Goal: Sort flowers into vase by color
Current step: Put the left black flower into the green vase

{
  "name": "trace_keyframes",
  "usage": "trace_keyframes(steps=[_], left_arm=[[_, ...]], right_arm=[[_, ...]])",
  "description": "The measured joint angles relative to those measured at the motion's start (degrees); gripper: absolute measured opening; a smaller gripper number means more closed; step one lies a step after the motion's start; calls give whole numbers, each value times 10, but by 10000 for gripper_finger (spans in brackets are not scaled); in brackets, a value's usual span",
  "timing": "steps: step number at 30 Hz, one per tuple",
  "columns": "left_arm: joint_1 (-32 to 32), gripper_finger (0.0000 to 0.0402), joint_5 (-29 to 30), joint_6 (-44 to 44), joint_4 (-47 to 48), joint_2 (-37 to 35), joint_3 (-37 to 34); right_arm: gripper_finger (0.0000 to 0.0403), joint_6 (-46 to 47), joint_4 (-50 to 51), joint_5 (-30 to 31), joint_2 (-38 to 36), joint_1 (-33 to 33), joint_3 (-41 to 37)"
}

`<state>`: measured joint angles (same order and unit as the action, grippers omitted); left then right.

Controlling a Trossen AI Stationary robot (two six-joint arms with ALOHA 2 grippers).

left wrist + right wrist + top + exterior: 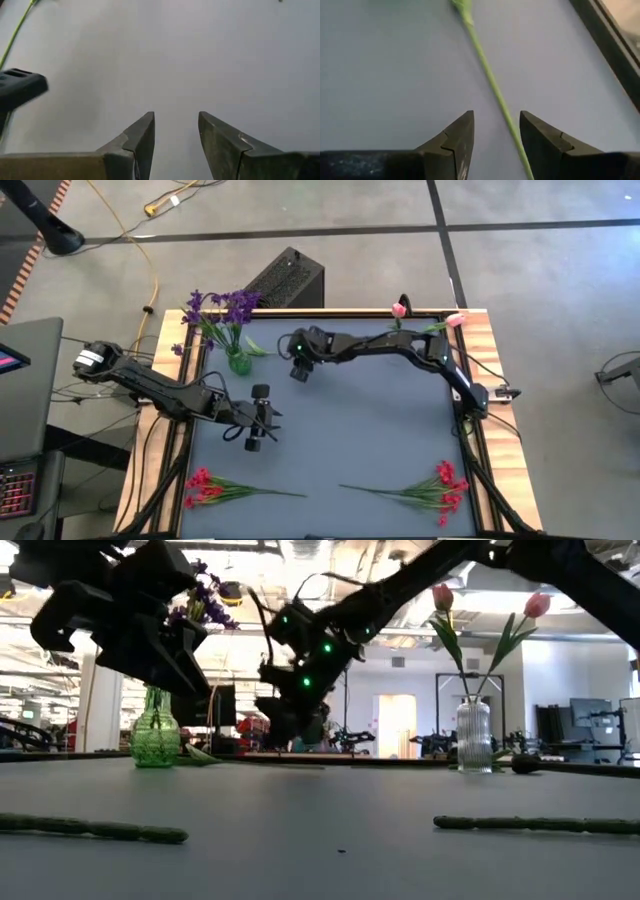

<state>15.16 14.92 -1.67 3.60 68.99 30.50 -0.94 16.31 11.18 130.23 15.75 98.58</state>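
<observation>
Purple blooms (222, 305) stand in a green glass vase (238, 363) at the far left of the mat. Two pink tulips (441, 597) stand in a clear vase (473, 735) at the far right. Two red sprays lie flat near the near edge, one left (205, 486), one right (440, 488). My right gripper (496, 145) is open and held above the mat beside the green vase. A loose green stem (490, 75) lies on the mat under its gap. My left gripper (176, 145) is open over bare mat at mid-left (255, 432).
A grey mat (370, 430) covers the table inside a wooden frame (480, 340). A black box (287, 280) sits on the floor beyond the far edge. The middle of the mat between the two red sprays holds no objects.
</observation>
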Motion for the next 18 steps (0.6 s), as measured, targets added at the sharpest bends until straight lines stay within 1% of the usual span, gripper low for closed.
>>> trace_keyframes(steps=[2,3,8,13,16,18], left_arm=[[0,141,0,0,0,0,0],[0,141,0,0,0,0,0],[0,141,-2,3,-1,0,0],[0,141,-2,8,-1,0,0],[0,141,-2,9,-1,0,0],[0,141,-2,9,-1,0,0]], right_arm=[[182,11,8,-33,0,11,0],[182,14,14,-35,0,15,0],[182,30,36,-30,3,13,-1],[178,54,25,-14,3,8,-1],[175,43,23,-10,3,9,-1],[174,8,22,-32,3,10,-1]])
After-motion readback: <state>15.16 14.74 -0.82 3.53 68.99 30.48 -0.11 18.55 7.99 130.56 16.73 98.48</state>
